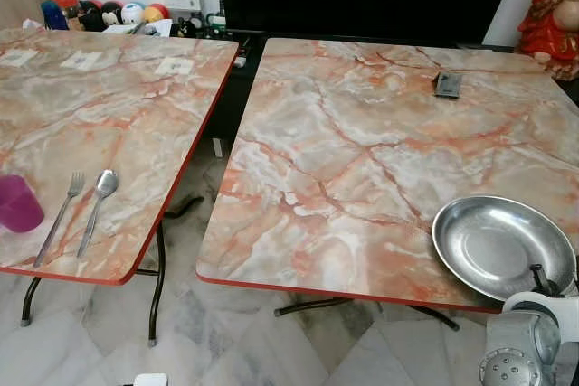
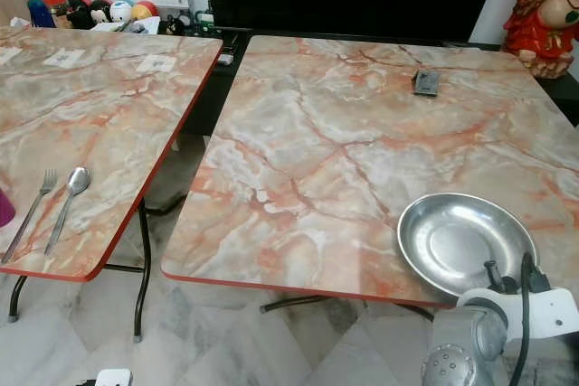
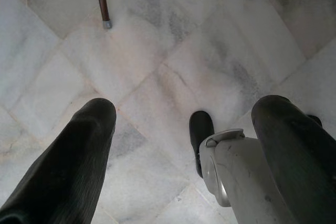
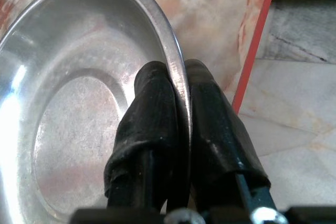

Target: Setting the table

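Note:
A round steel plate (image 1: 503, 245) lies at the near right corner of the right marble-patterned table (image 1: 362, 160). My right gripper (image 4: 177, 85) is shut on the plate's (image 4: 73, 114) near rim, one finger inside the rim and one outside. On the left table (image 1: 90, 133), a fork (image 1: 60, 216) and a spoon (image 1: 98, 207) lie side by side near the front edge, with a purple cup (image 1: 16, 203) to their left. My left gripper (image 3: 184, 129) hangs open over the floor, nothing between its fingers.
A small dark object (image 1: 448, 84) lies toward the far side of the right table. A gap runs between the two tables. A red figurine (image 1: 552, 15) stands at the far right, and toys (image 1: 118, 14) line a shelf behind the left table. The floor (image 3: 173, 61) is white marble tile.

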`<state>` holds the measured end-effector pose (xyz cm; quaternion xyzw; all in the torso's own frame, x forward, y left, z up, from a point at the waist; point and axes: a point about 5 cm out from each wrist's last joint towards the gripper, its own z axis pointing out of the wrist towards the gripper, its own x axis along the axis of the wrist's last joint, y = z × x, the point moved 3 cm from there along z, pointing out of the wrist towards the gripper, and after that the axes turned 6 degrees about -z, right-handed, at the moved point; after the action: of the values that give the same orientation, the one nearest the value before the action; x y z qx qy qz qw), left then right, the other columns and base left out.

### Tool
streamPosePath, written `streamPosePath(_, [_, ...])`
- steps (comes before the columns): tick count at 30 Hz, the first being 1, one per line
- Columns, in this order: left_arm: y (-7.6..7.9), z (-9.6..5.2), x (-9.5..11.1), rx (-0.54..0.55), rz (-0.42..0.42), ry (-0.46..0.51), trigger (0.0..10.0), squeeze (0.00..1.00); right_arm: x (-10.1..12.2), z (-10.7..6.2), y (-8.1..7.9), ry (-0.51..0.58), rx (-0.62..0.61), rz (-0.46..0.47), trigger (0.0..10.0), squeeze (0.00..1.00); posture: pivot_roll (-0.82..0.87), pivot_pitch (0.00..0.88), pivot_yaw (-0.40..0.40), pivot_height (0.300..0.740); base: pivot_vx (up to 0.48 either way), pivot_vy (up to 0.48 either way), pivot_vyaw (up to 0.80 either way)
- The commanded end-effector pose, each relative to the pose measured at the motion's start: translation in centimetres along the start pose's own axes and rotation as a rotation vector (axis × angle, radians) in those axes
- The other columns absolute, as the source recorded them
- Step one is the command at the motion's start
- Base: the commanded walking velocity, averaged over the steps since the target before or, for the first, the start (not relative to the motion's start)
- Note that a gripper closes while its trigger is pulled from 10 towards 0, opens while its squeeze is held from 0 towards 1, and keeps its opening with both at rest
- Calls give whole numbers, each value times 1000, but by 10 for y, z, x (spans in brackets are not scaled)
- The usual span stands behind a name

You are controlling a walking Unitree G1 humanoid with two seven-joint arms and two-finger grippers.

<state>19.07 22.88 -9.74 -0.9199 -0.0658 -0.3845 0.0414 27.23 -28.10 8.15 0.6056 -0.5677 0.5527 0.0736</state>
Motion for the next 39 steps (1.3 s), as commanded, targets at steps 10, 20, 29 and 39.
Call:
streamPosePath(10, [1, -2, -8, -3, 19, -31, 10000, 0, -8, -1, -2, -24, 5, -60, 10000, 306, 15, 102, -32, 740, 0, 0, 0])
streamPosePath(20, [2, -2, -8, -2, 14, -32, 10000, 0, -9, -1, 2, -25, -24, -79, 10000, 631, 14, 108, -36, 740, 0, 0, 0])
streamPosePath(29, [2, -2, -8, 0, 7, -32, 10000, 0, -6, -1, 1, -8, -25, -91, 10000, 0, 17, 113, -39, 740, 0, 0, 0])
streamPosePath(39, [1, -2, -8, 1, 4, -33, 10000, 0, 10, -3, 1, 71, -20, -87, 10000, 0, 15, 116, -40, 740, 0, 0, 0])
